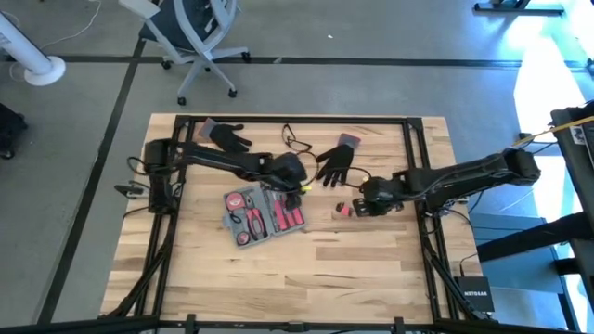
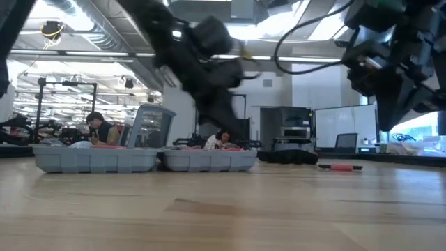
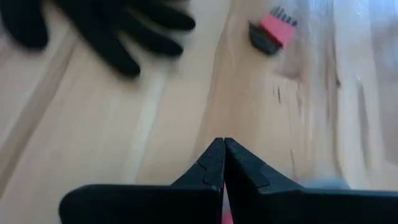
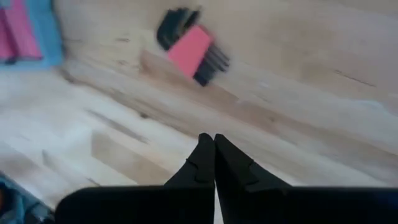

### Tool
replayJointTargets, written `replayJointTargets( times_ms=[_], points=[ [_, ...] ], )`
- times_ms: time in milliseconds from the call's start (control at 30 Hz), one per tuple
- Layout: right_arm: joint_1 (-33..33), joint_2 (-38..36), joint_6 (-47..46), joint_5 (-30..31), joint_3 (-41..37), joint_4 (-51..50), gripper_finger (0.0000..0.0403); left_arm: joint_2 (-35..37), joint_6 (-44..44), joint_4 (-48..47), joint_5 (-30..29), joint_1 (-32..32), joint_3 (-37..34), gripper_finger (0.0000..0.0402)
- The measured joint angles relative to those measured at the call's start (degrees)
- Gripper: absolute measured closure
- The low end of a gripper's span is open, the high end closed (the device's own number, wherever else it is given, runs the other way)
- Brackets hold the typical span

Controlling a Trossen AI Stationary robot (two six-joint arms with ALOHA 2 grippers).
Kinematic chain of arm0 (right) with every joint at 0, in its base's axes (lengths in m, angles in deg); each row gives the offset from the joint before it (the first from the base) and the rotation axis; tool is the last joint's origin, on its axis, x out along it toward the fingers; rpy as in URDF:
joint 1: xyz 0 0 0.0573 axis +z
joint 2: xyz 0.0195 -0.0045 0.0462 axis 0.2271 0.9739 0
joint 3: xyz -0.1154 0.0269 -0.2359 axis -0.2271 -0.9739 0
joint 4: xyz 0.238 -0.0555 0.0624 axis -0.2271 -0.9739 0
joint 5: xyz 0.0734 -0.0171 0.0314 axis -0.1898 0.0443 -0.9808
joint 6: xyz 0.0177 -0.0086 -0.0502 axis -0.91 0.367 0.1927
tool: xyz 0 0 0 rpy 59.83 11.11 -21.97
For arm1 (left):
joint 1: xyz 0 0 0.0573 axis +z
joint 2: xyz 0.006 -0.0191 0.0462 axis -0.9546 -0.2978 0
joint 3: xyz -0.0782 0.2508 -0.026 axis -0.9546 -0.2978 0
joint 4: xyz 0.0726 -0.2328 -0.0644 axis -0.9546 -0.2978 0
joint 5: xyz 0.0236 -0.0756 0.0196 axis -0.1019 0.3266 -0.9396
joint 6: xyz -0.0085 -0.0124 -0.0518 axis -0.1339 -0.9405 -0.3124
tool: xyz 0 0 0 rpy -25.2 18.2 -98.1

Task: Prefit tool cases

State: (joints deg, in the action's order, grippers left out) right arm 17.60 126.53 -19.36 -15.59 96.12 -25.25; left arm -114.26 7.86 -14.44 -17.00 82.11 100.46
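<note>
Open tool case (image 1: 263,212) lies between both arms.

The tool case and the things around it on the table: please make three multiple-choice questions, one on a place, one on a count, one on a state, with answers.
1. Where does the small red and black hex key set lie?
A. inside the case
B. on the bare wood between the tool case and the right gripper
C. on a glove

2. How many black gloves are on the table?
A. one
B. two
C. four

3. How is the left gripper?
A. shut, holding nothing
B. wide open
C. shut on a glove

Answers: 1 B, the high view shows it on wood right of the case. 2 B, one glove near the far edge, another glove beside it. 3 A, the left wrist view shows its fingers pressed together, nothing between.
</note>
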Motion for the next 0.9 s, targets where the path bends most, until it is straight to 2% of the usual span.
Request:
replayJointTargets(
  times_ms=[167,267,333,500,600,767,900],
  points=[
    [0.0,2.3,-9.3,5.8,-3.3,0.1,0.0403,-9.1,-0.5,-0.6,-0.9,0.0,8.7,0.0401],
    [0.0,3.5,-12.6,6.9,-4.7,0.8,0.0403,-13.4,-2.8,-0.8,-0.9,0.0,11.9,0.0401],
    [0.0,4.3,-12.7,6.9,-5.4,4.6,0.0403,-15.2,-4.3,-0.5,-0.7,-0.4,12.7,0.0402],
    [0.0,8.0,-12.8,8.9,-6.4,9.8,0.0403,-16.6,-5.7,0.1,-1.2,-2.4,13.1,0.0402],
    [0.0,11.8,-13.3,10.0,-6.2,12.1,0.0403,-16.6,-5.7,0.5,-3.8,-3.9,13.1,0.0402],
    [0.0,17.7,-13.4,9.7,-6.0,24.4,0.0403,-16.9,-10.3,2.9,-4.8,-5.4,12.9,0.0402],
    [0.0,20.1,-14.1,11.7,-4.3,27.3,0.0403,-17.3,-10.5,2.8,-5.2,-6.4,13.0,0.0402]
  ],
)
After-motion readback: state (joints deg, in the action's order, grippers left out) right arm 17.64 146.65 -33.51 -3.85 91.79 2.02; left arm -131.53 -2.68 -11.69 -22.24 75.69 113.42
